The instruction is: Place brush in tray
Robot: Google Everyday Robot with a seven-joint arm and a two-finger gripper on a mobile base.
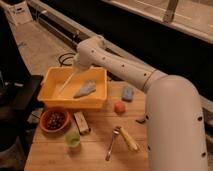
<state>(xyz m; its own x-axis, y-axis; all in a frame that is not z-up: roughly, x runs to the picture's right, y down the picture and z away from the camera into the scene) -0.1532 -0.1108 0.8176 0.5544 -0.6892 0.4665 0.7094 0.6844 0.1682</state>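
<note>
One slim white brush (pixel 66 82), gripper (pixel 77 67) above tray (pixel 75 103)

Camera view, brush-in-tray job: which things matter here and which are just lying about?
Job:
- brush, slanting over the tray
- tray, yellow
- end effector, above the tray's back edge at the brush's top end

Lying about:
- blue cloth in the tray
- bowl
- green cup
- spoon
- yellow stick
- blue sponge
- orange fruit
</note>
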